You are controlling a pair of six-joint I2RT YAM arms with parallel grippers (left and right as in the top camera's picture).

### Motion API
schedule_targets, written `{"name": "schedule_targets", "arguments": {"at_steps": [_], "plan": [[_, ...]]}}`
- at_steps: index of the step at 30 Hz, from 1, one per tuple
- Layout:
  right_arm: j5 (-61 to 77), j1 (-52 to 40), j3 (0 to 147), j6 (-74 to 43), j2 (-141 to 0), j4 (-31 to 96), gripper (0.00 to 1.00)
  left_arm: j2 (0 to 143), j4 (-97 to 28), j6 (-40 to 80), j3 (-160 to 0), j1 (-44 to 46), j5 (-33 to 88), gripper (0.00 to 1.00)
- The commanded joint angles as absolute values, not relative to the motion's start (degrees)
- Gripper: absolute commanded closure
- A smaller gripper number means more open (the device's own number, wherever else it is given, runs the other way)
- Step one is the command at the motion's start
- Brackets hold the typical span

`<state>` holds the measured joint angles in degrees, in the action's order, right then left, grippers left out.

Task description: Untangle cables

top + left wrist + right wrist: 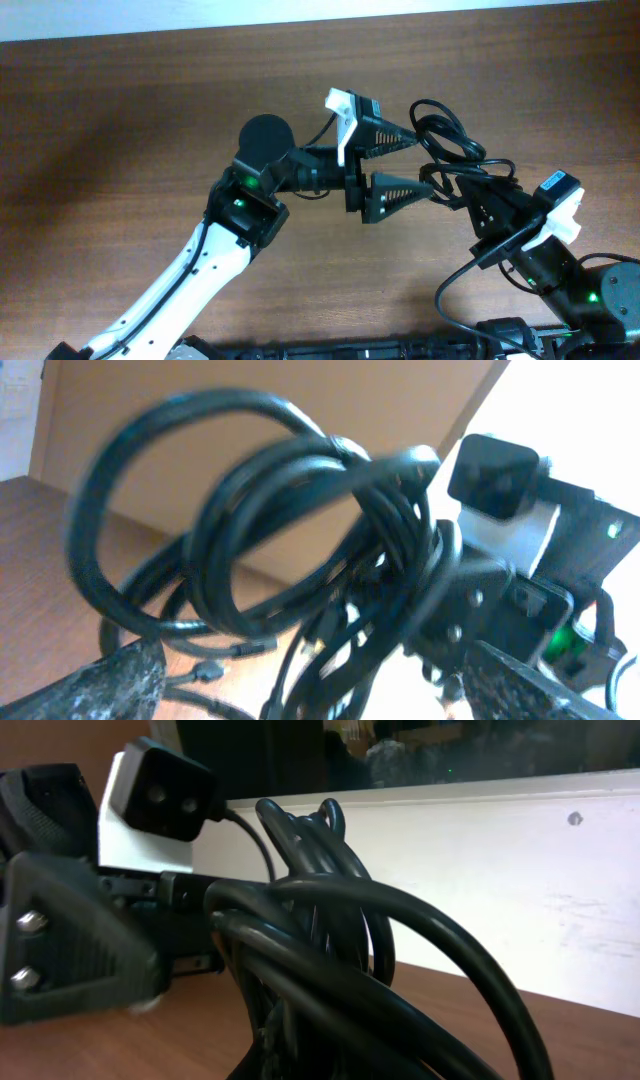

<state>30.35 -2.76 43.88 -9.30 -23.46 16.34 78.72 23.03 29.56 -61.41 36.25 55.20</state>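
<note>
The cables [447, 138] are a bunch of black cords looped together right of the table's middle. In the left wrist view they [300, 530] fill the frame as raised loops, with small plug ends [215, 672] low down. My left gripper [424, 163] is open, one finger on each side of the tangle's left end; its jaws [330, 695] are wide apart around the cords. My right gripper [462, 193] is shut on the cables from the right and holds them up. In the right wrist view the cables [340, 950] hide my own fingers.
The wooden table [150, 110] runs to the left and back. A white wall [520, 880] stands beyond the table edge in the right wrist view. The left gripper's finger [70, 950] is close to the cables there.
</note>
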Motion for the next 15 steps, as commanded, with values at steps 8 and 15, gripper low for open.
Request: {"name": "schedule_targets", "arguments": {"at_steps": [8, 15], "plan": [[35.62, -2.59, 44.05, -8.86, -23.35, 14.04, 0.96, 79.18, 27.05, 38.22, -62.08, 36.62, 54.61, 0.12], [37.41, -2.59, 44.05, -8.84, -23.35, 13.72, 0.96, 79.18, 30.00, 38.17, -62.08, 37.89, 53.41, 0.12]]}}
